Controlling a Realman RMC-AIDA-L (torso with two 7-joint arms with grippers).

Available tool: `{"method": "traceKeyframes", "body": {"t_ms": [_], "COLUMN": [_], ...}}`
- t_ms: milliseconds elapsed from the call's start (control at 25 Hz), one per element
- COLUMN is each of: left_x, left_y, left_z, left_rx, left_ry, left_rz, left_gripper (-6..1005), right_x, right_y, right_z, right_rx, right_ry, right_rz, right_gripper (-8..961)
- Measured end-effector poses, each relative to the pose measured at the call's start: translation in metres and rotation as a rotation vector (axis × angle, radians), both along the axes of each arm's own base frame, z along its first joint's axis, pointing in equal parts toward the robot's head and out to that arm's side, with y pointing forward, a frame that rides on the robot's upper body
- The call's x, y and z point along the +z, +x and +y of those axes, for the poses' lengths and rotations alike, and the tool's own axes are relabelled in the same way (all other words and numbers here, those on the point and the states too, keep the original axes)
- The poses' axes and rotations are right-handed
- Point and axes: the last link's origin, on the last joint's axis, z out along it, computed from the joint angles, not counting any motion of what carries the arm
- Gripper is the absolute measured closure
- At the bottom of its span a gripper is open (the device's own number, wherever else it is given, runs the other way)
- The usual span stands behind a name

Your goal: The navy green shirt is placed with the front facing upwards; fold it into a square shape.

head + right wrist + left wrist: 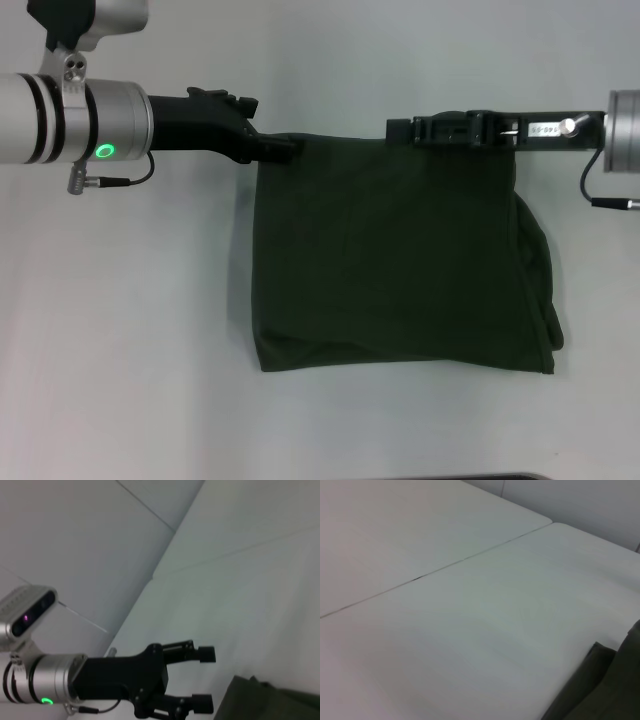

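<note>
Cloth first: the navy green shirt [395, 255] lies on the white counter [130, 330], already folded to a rough rectangle with its plain side up, no lettering showing. Its left and near edges are fairly straight; along the right side some layers bulge out past the top panel, so the outline is not yet a clean square.

Both arms sit at the shirt's far edge. The left hand [278, 148] is at the far left corner, fingertips touching or just at the fabric; from the right wrist view its fingers [204, 654] stand apart with nothing between them, so it reads as released [202, 679]. The right hand [415, 131] lies along the far edge toward the right corner, stretched level with the counter; whether it is clenched or let go, I cannot tell.

By my judgement the last fold is laid down and the step in hand is letting go and clearing off. The next move calls for lifting both hands away without dragging the top layer, then perhaps tucking the loose right-side layers in.
</note>
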Motion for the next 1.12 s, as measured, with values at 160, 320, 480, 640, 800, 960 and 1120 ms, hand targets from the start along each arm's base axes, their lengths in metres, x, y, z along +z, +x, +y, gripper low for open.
{"method": "traceKeyframes", "body": {"t_ms": [160, 320, 480, 640, 800, 960, 1120], "left_x": [0.000, 0.000, 0.000, 0.000, 0.000, 0.000, 0.001], "left_y": [0.001, 0.002, 0.001, 0.001, 0.001, 0.000, -0.001], "left_z": [0.000, 0.000, 0.000, 0.000, 0.000, 0.000, 0.000], "left_rx": [0.000, 0.002, 0.004, 0.007, 0.008, 0.010, 0.015], "left_ry": [0.002, 0.000, 0.001, 0.001, 0.000, 0.003, 0.008], "left_rz": [-0.004, -0.007, -0.008, -0.009, -0.009, -0.010, -0.014], "left_gripper": [92, 92, 92, 92, 91, 91, 91], "right_x": [-0.008, -0.010, -0.007, -0.005, -0.005, -0.003, -0.003], "right_y": [0.004, 0.014, 0.026, 0.033, 0.031, 0.023, 0.017], "right_z": [-0.002, -0.002, -0.003, -0.003, -0.002, -0.005, -0.009], "right_rx": [-0.017, -0.057, -0.095, -0.119, -0.102, -0.039, -0.004], "right_ry": [-0.010, 0.011, 0.035, 0.057, 0.062, 0.060, 0.046], "right_rz": [-0.020, -0.053, -0.080, -0.098, -0.094, -0.059, -0.030], "right_gripper": [37, 37, 36, 36, 36, 36, 35]}}
